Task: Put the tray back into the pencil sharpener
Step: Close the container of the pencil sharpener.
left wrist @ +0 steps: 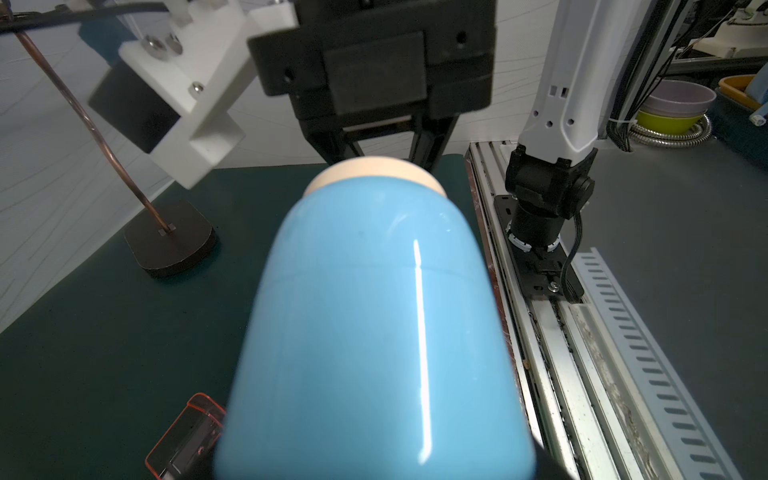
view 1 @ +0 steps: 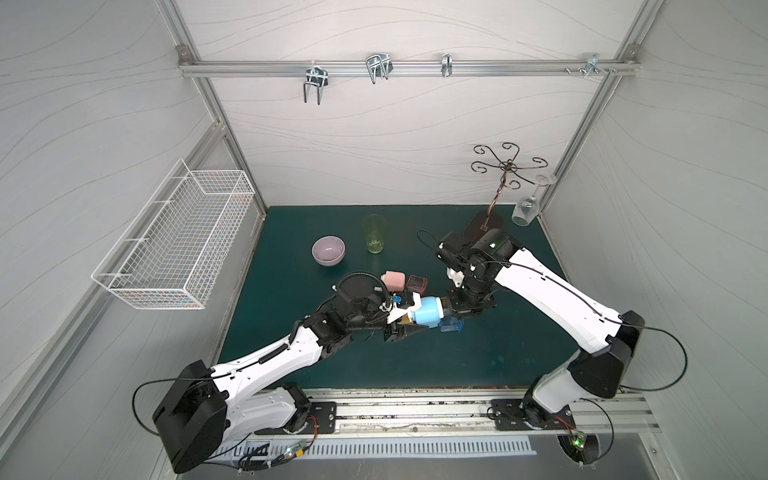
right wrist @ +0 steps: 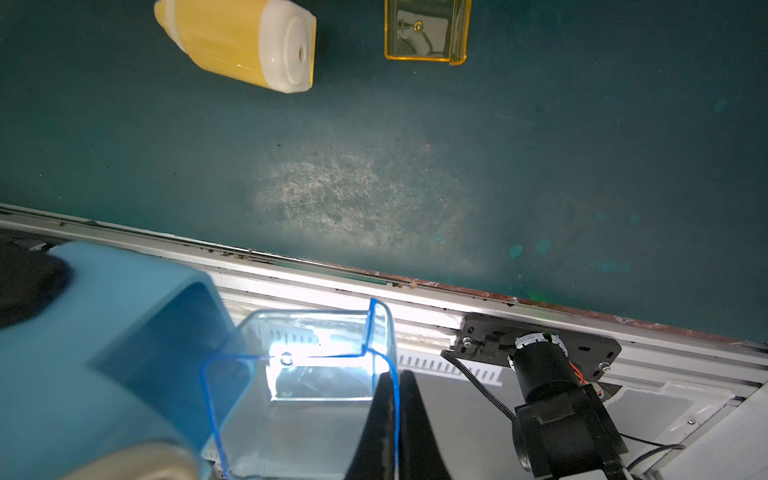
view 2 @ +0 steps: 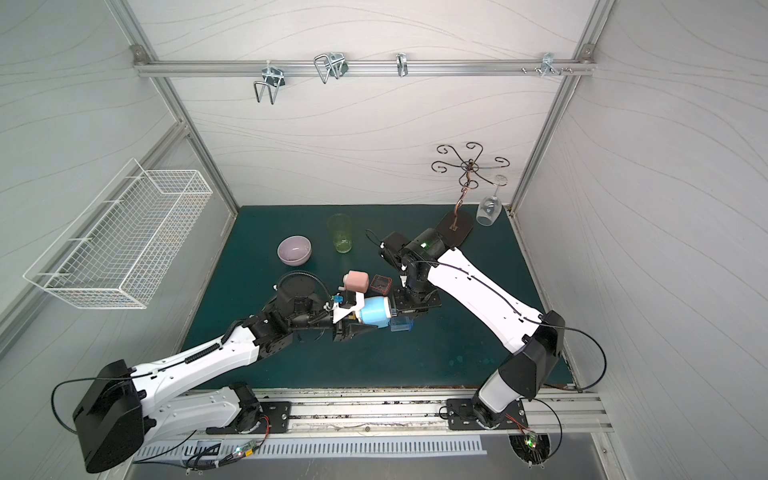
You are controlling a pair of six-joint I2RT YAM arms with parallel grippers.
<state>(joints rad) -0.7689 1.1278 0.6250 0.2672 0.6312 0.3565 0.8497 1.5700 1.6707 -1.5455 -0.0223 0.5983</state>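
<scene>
Pinching one wall of the tray (right wrist: 316,374) is the right hand (right wrist: 397,388).

Both top views are evenly lit, with faint shadows and slightly soft detail. The left wrist view's blue pencil sharpener (left wrist: 374,324) looms blurred, streaked by thin glare. The right wrist view's clear tray (right wrist: 307,374) flares white at its middle.

Both top views overhead; wrist views close

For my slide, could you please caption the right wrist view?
Right gripper pinching the clear blue tray by its wall, at the blue sharpener opening.
</scene>
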